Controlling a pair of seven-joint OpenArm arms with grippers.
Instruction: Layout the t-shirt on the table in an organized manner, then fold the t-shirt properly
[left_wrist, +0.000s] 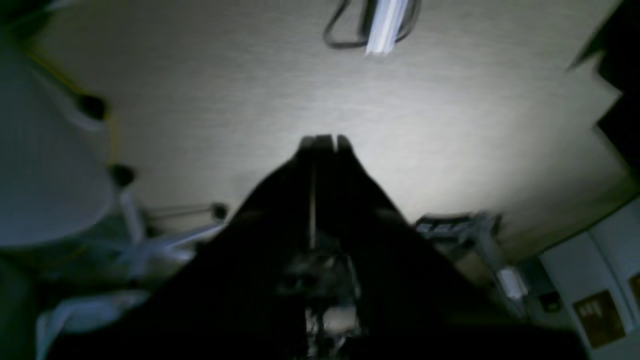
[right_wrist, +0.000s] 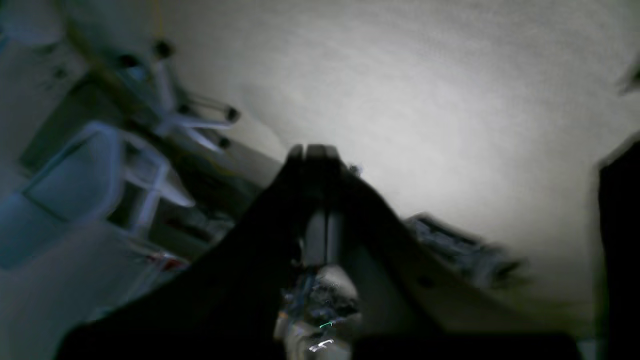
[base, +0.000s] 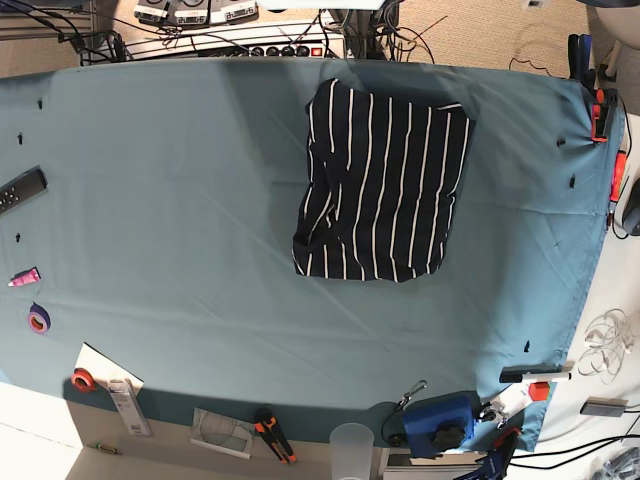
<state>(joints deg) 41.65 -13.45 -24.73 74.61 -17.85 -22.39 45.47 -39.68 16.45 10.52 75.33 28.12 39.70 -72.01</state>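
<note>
A wide teal table (base: 180, 250) lies mostly bare. A folded t-shirt (base: 385, 180) occupies the far centre-right. Small obstacles line the left edge: a remote (base: 22, 188), a pink marker (base: 24, 277), a tape roll (base: 38, 319). Tools crowd the near edge, including a plastic cup (base: 352, 448).

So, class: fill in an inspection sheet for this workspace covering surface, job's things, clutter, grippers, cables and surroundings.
Surface: table under teal cloth.
Job's things: t-shirt, folded into a rough rectangle, lying flat.
Clutter: remote, tape rolls, clear cup, blue device along the edges.
Grippers: left gripper and right gripper shut, holding nothing, away from the table.
Cables: tangle beyond the far edge.
Surroundings: floor, blurred.
</note>
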